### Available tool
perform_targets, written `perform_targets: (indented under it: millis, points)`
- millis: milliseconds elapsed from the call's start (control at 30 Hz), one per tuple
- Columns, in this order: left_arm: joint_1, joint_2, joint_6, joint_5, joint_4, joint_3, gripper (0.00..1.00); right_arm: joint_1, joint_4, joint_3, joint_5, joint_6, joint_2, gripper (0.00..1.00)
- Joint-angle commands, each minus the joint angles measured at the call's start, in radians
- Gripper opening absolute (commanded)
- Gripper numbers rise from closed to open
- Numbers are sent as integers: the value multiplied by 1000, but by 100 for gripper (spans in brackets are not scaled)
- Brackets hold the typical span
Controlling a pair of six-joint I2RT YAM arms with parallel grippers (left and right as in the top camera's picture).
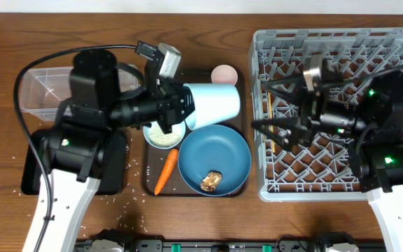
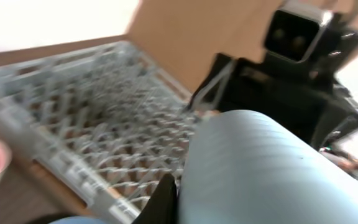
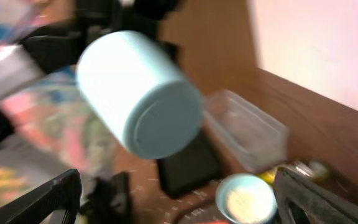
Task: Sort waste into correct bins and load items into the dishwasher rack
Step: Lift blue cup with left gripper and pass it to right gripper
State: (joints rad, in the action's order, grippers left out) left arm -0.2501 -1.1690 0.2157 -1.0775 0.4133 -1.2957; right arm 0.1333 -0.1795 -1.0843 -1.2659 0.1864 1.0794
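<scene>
My left gripper (image 1: 186, 105) is shut on the small light-blue cup (image 1: 214, 103) and holds it on its side above the brown tray, base toward the rack. In the left wrist view the cup (image 2: 260, 168) fills the lower right, beside one dark finger (image 2: 165, 200). The cup also shows in the right wrist view (image 3: 138, 93). My right gripper (image 1: 273, 113) is open and empty over the left part of the grey dishwasher rack (image 1: 341, 49); its fingers frame the right wrist view (image 3: 179, 205). The pink cup (image 1: 223, 73) stands at the tray's back.
On the brown tray (image 1: 145, 183) lie a bowl with rice (image 1: 163, 135), an orange carrot (image 1: 166, 171) and the blue plate (image 1: 219, 155) with a brown lump (image 1: 211, 181). The clear box (image 1: 42, 91) and black tray (image 1: 114, 168) are at left. Rice grains (image 1: 135, 203) dot the table.
</scene>
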Motion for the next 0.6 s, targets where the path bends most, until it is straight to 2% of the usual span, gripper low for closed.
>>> perform_targets:
  millis: [0, 133, 333, 567]
  points:
    - [5, 8, 77, -177, -35, 2, 6, 40, 35, -12, -164, 26, 0, 93]
    - [5, 8, 97, -195, -39, 2, 6, 106, 82, -12, -138, 26, 0, 92]
    - [5, 8, 108, -244, -38, 2, 6, 180, 97, -12, 39, 14, 1, 91]
    - [5, 7, 108, -247, -37, 2, 6, 233, 225, -12, 35, 7, 1, 95]
